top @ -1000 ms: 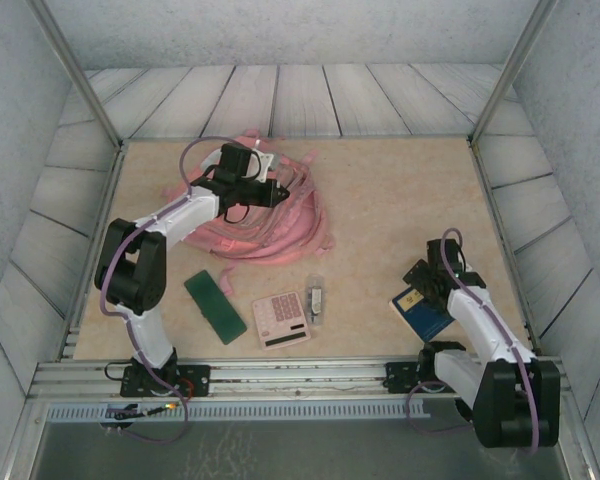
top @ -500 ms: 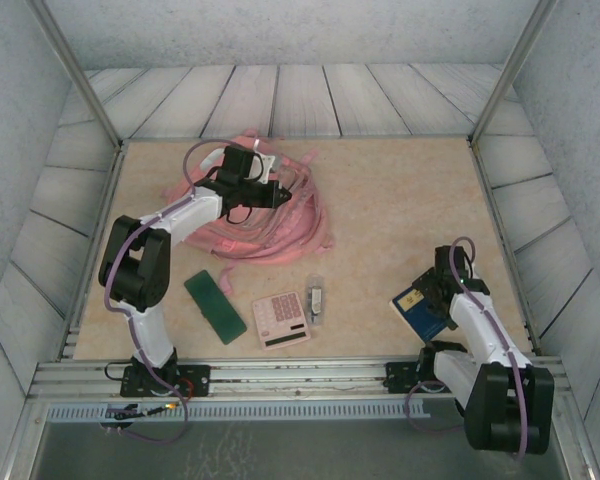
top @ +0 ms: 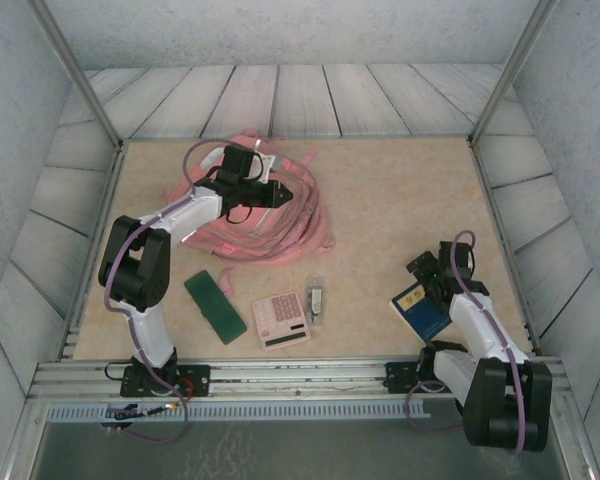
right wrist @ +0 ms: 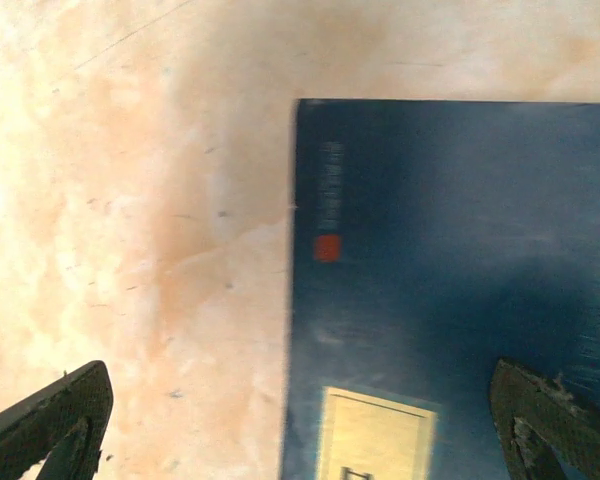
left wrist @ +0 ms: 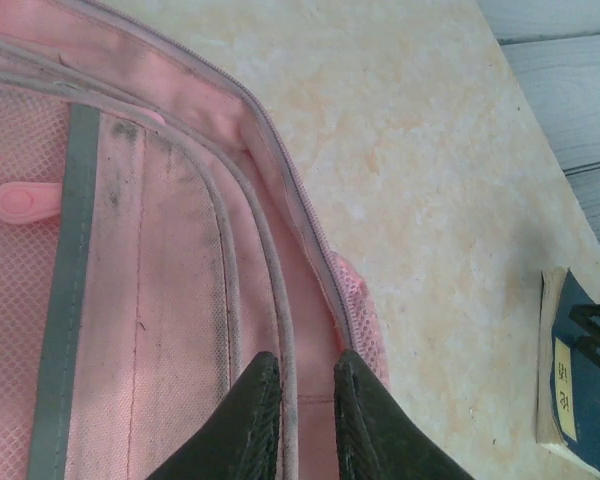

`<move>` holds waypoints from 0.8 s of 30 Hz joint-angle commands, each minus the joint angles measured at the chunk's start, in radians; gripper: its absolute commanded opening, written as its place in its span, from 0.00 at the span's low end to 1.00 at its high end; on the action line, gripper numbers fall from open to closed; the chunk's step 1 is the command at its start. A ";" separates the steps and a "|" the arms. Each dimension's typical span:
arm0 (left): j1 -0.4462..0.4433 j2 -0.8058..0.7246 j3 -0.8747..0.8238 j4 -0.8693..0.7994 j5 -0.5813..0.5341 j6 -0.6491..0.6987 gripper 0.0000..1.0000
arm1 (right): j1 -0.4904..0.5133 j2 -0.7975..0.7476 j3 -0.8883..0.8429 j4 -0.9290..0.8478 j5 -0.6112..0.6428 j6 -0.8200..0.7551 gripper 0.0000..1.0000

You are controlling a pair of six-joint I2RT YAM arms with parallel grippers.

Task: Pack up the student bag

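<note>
Narrowly parted, left gripper (left wrist: pixel 305 360) straddles student bag's (left wrist: pixel 160 300) corded piping, grip unclear; right gripper (right wrist: pixel 298 385) gapes over book (right wrist: pixel 460 230).

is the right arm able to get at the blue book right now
Probably yes: the right end effector hangs open over the blue book, one finger above its cover, the other above the table, and nothing lies on it.
</note>
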 commanded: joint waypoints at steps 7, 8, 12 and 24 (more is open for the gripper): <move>0.000 -0.043 -0.008 -0.004 -0.011 -0.004 0.32 | 0.000 0.045 0.066 -0.270 0.174 0.004 1.00; 0.000 -0.047 -0.004 -0.011 -0.014 -0.005 0.33 | -0.003 0.038 0.074 -0.289 0.199 0.012 1.00; 0.000 -0.073 -0.003 -0.027 -0.035 -0.010 0.39 | -0.025 0.052 0.114 -0.361 0.251 0.017 1.00; 0.011 -0.118 0.003 -0.045 -0.072 0.002 0.57 | -0.165 0.132 0.006 -0.191 0.049 -0.037 1.00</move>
